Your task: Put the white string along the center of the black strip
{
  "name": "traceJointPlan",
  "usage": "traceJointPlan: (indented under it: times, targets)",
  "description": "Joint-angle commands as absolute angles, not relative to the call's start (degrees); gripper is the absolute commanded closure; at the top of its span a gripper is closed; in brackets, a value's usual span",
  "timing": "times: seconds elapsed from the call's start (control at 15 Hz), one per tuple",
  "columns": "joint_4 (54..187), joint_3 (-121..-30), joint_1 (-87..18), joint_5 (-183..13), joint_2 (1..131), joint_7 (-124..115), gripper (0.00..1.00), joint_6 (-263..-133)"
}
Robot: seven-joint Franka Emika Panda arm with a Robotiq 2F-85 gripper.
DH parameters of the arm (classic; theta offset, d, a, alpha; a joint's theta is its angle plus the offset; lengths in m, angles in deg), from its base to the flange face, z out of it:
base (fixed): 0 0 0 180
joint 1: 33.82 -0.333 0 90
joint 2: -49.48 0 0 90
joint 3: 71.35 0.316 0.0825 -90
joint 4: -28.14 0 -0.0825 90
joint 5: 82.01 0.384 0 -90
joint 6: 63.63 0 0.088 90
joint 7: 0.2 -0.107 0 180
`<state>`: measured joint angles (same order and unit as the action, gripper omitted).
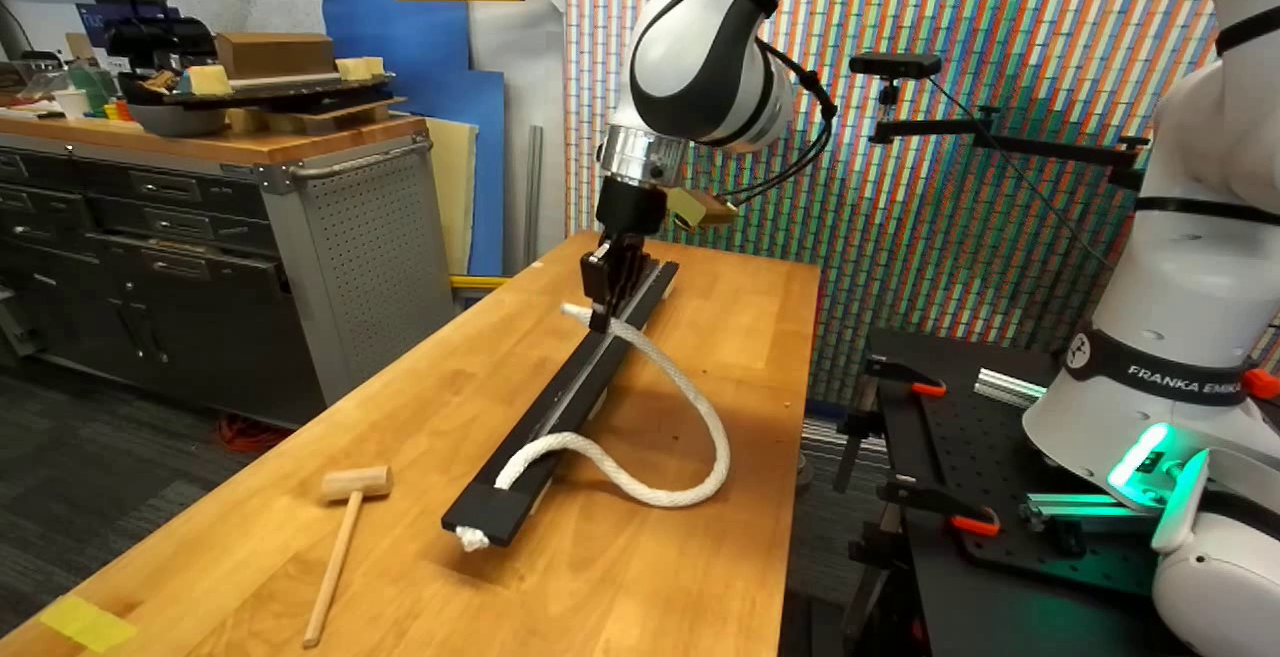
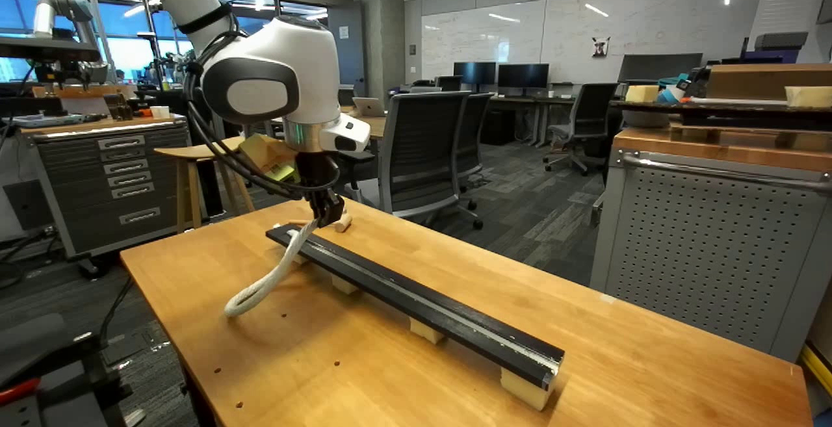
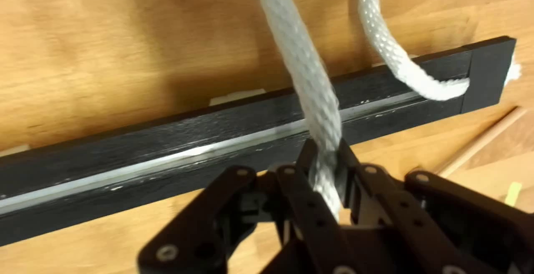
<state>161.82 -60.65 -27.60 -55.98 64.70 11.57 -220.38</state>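
The black strip (image 1: pixel 500 512) lies along the table with a pale groove down its middle; it also shows in an exterior view (image 2: pixel 416 297) and the wrist view (image 3: pixel 125 153). One end of the white string (image 1: pixel 715 437) enters the groove at the capped end of the strip, and a frayed tuft sticks out past that end. From there the string (image 2: pixel 260 290) loops out over the table beside the strip. My gripper (image 1: pixel 602 325) is shut on the string (image 3: pixel 306 74) near its free end. In the wrist view the fingertips (image 3: pixel 327 149) pinch it just above the strip.
A wooden mallet (image 1: pixel 355 483) lies beside the strip's capped end. Pale blocks (image 2: pixel 523 388) prop the strip above the wooden table (image 2: pixel 650 362). Yellow tape (image 1: pixel 88 623) is stuck near a table corner. A drawer bench (image 1: pixel 360 237) stands beyond the table.
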Motion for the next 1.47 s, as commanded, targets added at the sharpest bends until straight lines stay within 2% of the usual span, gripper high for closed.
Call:
traceJointPlan:
  times: [0.0, 0.6, 0.67, 1.4]
  targets:
    - [162.7, -62.1, -28.2, -55.8, 63.5, 10.9, 0.86, -220.5]
    - [165.0, -63.2, -28.6, -55.8, 60.7, 9.5, 0.86, -220.7]
    - [165.0, -63.2, -28.6, -55.8, 60.7, 9.5, 0.97, -220.8]
    - [157.0, -72.6, -25.9, -60.0, 65.7, -2.7, 0.97, -219.4]
